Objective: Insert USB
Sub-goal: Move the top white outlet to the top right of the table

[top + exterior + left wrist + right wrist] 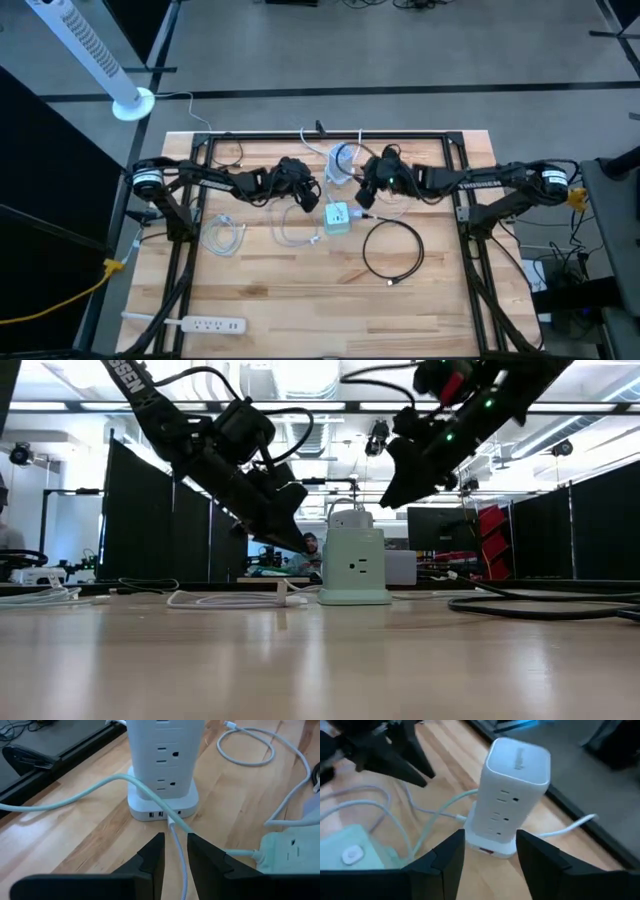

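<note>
A white tower power strip [162, 765] stands upright on the wooden table, with USB ports along its base [159, 814]. It also shows in the high view [341, 160] and the right wrist view [512, 790]. A thin white USB cable [178, 851] has its plug end [171, 822] at one of those ports. The cable runs back between the fingers of my left gripper [175, 857], which is narrowly open and does not visibly touch it. My right gripper [490, 857] is partly open on the tower's other side. Its fingers stand apart from the tower's base.
A mint green cube power strip [337, 217] sits just in front of the tower, and its pale cord [100, 790] crosses the tower's base. Coiled white cables [225, 235] lie at the left. A black cable loop [392, 250] lies at the right, and a flat white power strip [195, 323] near the front left.
</note>
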`<action>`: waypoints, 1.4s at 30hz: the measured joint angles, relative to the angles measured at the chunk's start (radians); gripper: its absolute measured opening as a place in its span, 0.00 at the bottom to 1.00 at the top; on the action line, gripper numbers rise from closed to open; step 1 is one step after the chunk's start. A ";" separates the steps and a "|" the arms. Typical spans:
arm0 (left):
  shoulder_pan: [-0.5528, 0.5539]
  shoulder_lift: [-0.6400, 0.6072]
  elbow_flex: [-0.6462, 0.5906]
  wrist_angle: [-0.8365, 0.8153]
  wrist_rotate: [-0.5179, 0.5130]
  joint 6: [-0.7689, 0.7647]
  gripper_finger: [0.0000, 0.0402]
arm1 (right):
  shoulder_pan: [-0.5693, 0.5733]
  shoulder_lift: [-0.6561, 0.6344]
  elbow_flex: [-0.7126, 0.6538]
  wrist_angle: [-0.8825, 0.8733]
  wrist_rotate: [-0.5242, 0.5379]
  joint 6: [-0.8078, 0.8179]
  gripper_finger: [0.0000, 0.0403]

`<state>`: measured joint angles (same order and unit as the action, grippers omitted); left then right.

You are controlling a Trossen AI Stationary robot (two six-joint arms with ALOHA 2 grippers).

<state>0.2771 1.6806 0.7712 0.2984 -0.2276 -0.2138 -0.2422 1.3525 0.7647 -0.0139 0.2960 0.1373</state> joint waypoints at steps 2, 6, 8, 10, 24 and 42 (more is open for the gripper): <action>0.000 0.000 0.000 0.000 -0.001 0.000 0.17 | -0.045 0.005 0.000 0.028 -0.067 0.011 0.46; 0.001 0.000 -0.001 0.000 -0.001 0.000 0.17 | -0.075 0.007 0.000 0.130 -0.138 -0.021 0.60; 0.004 0.000 -0.002 0.000 -0.001 0.000 0.17 | -0.073 0.007 0.007 0.168 -0.129 -0.043 0.67; 0.007 0.000 -0.002 0.002 -0.003 -0.002 0.17 | -0.078 0.010 0.030 0.165 -0.079 -0.046 0.74; 0.008 0.001 -0.002 -0.078 -0.011 -0.033 0.17 | -0.120 0.344 0.378 -0.096 0.008 -0.073 0.88; 0.008 0.002 -0.074 -0.089 -0.013 -0.132 0.17 | -0.203 0.439 0.452 -0.249 -0.146 -0.010 0.73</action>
<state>0.2852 1.6821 0.6968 0.2089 -0.2409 -0.3461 -0.4454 1.7911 1.2171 -0.2628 0.1498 0.1277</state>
